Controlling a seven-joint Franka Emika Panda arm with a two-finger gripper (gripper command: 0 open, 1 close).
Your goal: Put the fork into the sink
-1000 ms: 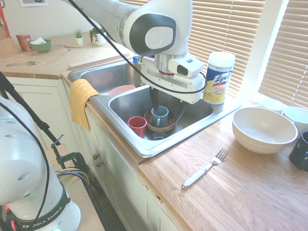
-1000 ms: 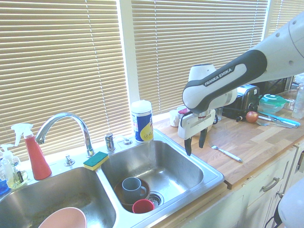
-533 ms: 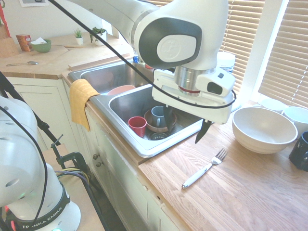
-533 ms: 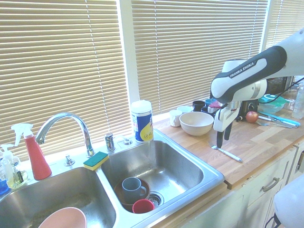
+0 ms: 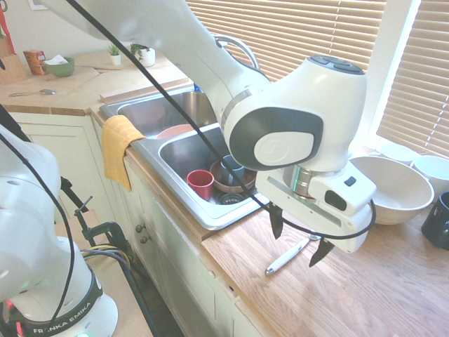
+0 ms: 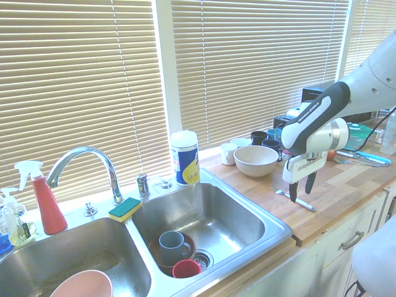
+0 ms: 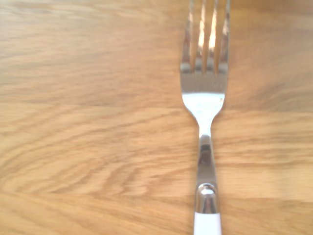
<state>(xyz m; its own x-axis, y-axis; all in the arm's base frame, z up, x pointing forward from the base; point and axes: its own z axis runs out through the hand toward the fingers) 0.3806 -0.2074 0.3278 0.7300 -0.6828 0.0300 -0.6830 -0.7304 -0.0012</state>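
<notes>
The fork (image 5: 284,258) lies flat on the wooden counter, to the right of the sink (image 5: 210,219). Its white handle points toward the counter's front edge. My gripper (image 5: 299,236) hangs open just above the fork, one dark finger on each side of it, and holds nothing. From the other side, the gripper (image 6: 301,189) stands over the fork (image 6: 307,205), to the right of the sink (image 6: 272,238). The wrist view shows the fork (image 7: 205,98) close up, its silver tines and neck running into the white handle.
A big white bowl (image 5: 393,186) and a dark mug (image 5: 438,221) stand behind the fork. The near basin holds a red cup (image 5: 200,184) and a grey mug in a brown bowl (image 6: 170,247). A wipes canister (image 6: 184,158) stands by the sink rim. A yellow cloth (image 5: 119,140) hangs over the sink's front.
The arm has swung from above the sink basin out over the counter and come down over the fork. The gripper has stayed open.
</notes>
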